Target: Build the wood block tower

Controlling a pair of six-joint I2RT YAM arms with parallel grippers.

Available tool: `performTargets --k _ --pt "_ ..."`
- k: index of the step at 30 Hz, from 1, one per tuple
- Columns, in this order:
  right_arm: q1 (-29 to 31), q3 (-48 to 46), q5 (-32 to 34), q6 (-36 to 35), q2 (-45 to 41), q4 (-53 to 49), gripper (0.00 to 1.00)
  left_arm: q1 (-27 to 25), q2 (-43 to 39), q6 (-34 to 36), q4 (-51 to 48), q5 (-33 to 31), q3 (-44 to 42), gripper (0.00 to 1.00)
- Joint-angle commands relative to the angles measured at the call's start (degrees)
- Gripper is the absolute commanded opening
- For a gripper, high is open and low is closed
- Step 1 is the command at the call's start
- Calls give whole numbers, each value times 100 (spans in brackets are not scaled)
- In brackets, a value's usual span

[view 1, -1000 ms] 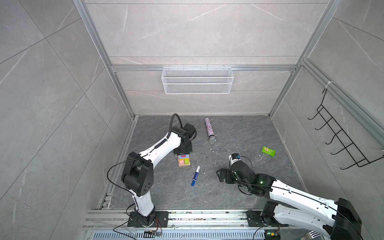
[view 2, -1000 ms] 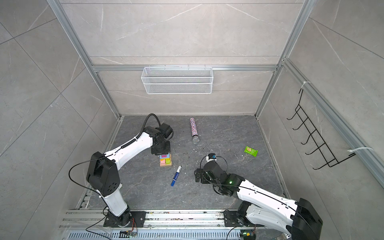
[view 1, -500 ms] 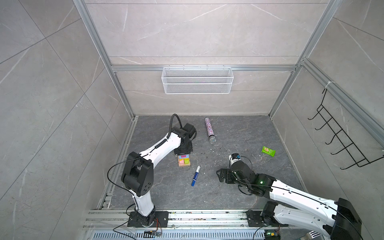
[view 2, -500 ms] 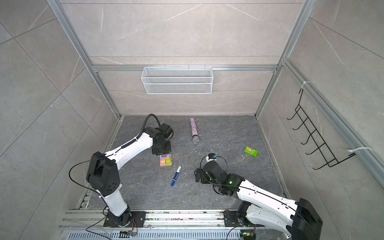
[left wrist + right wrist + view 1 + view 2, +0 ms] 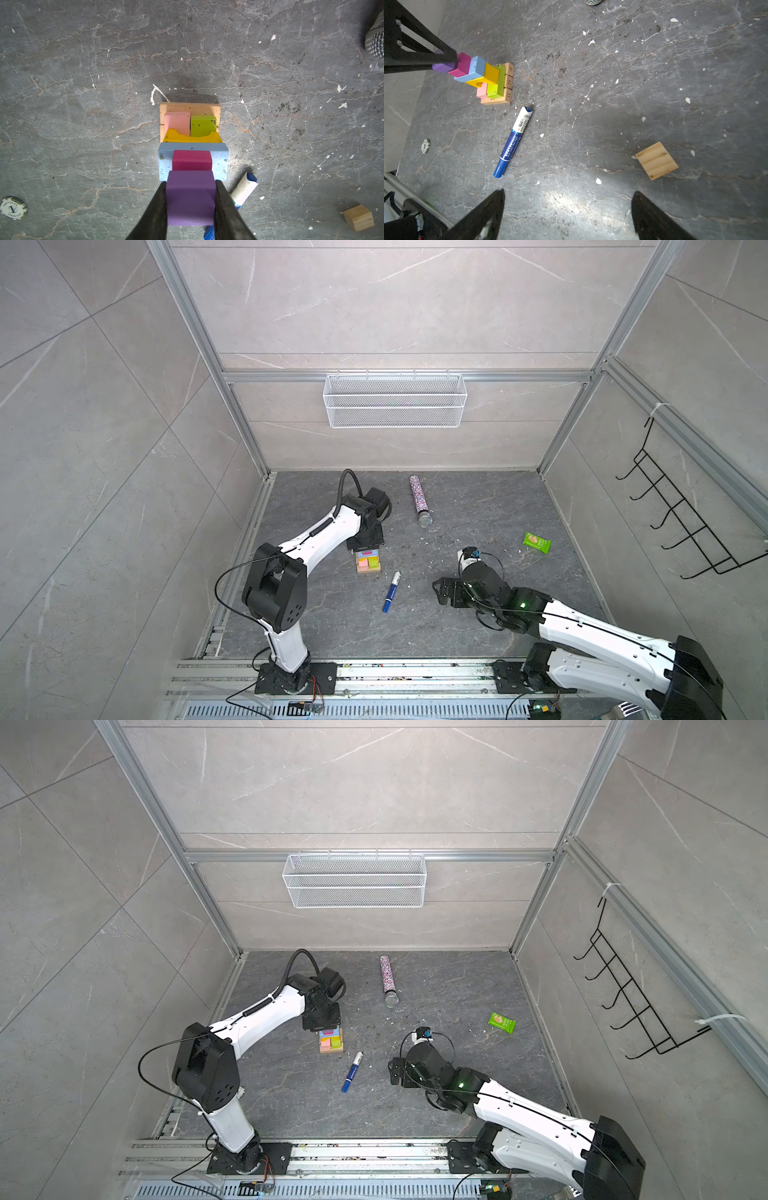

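The tower (image 5: 368,563) stands on the floor at centre left. Its base is tan bars (image 5: 190,108). Above them sit a pink block (image 5: 177,123) and a green block (image 5: 202,124), then a yellow arch (image 5: 176,136), a light-blue block (image 5: 164,164) and a magenta block (image 5: 192,160). My left gripper (image 5: 190,185) is shut on a purple block (image 5: 190,197), which touches the magenta one at the top. A loose tan cube (image 5: 656,160) lies on the floor. My right gripper (image 5: 568,194) hangs open and empty just short of it.
A blue-and-white marker pen (image 5: 392,591) lies between the tower and the right arm. A glittery tube (image 5: 420,499) lies further back and a green packet (image 5: 537,542) at the right. A poker chip (image 5: 13,207) lies near the tower. A wire basket (image 5: 395,400) hangs on the back wall.
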Motion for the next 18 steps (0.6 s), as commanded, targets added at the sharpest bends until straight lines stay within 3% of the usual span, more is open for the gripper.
performTargets --k 1,18 --pt "35 46 27 -1 44 36 95 26 -40 -77 1 -43 -11 20" --pt "35 55 43 -15 36 26 95 39 105 -13 28 -14 -15 21"
